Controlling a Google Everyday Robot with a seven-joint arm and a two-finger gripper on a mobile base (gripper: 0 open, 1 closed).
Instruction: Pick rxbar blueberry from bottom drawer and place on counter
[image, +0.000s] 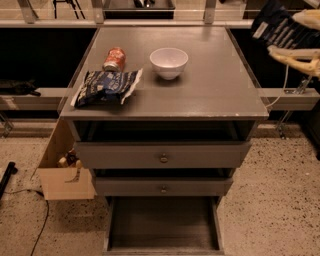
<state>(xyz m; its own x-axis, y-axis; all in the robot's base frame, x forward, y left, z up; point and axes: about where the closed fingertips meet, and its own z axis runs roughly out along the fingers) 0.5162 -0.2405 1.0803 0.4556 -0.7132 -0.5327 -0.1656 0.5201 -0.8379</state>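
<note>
My gripper (292, 34) is at the upper right of the camera view, raised beside the right edge of the counter (210, 90). It is shut on the rxbar blueberry (275, 26), a dark navy wrapper with white lettering held between the pale fingers (295, 55). The bar hangs in the air to the right of the counter, apart from its surface. The bottom drawer (162, 225) is pulled open under the two upper drawers, and its grey inside shows nothing in it.
On the counter lie a crinkled blue-and-white snack bag (106, 86), a red can on its side (114, 59) and a white bowl (169, 62). A cardboard box (62, 172) stands on the floor left of the cabinet. A black cable (35, 225) runs there.
</note>
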